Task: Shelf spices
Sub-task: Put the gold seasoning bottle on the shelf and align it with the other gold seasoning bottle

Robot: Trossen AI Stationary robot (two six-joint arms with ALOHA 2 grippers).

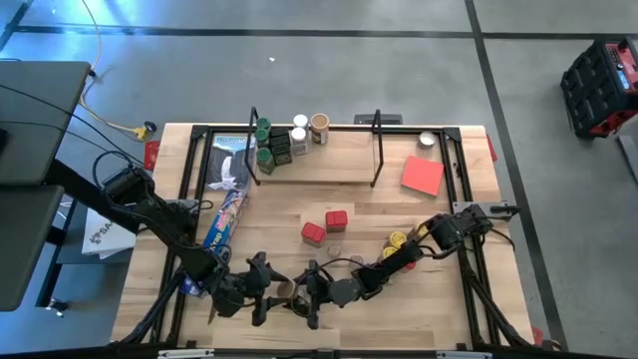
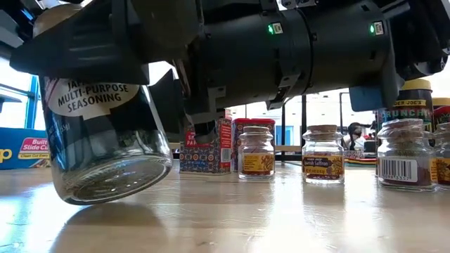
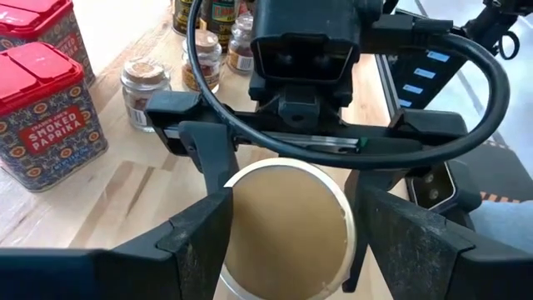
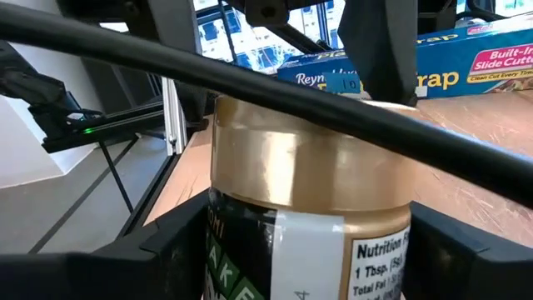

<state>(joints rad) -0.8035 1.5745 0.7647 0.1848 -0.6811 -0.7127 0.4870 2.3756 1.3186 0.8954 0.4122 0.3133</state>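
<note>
A glass seasoning jar (image 2: pixel 105 133) with a tan lid (image 3: pixel 287 225) stands tilted near the table's front edge, between both arms. My left gripper (image 1: pixel 267 291) comes from the left and is shut on the lid. My right gripper (image 1: pixel 307 291) comes from the right, its fingers (image 4: pixel 179 237) apart on either side of the jar's body below the lid. The shelf (image 1: pixel 319 165) stands at the far side with several spices (image 1: pixel 284 140) at its left end. Two red tins (image 1: pixel 324 227) stand mid-table. My left gripper pinches the tan lid by its rim (image 3: pixel 237 212) between its two fingers, one on each opposite side. The fingers slant down from the table's left. The jar leans over, with the lower edge of its base (image 2: pixel 105 190) on the table. My right gripper's fingers lie close along the glass body (image 4: pixel 250 250); I cannot tell whether they touch it.
Small clear jars (image 2: pixel 323 154) and yellow-lidded jars (image 1: pixel 399 239) stand by the right arm. A long blue wrap box (image 1: pixel 224 214) lies at the left beside the shelf. A flat red card (image 1: pixel 423 175) lies at the far right.
</note>
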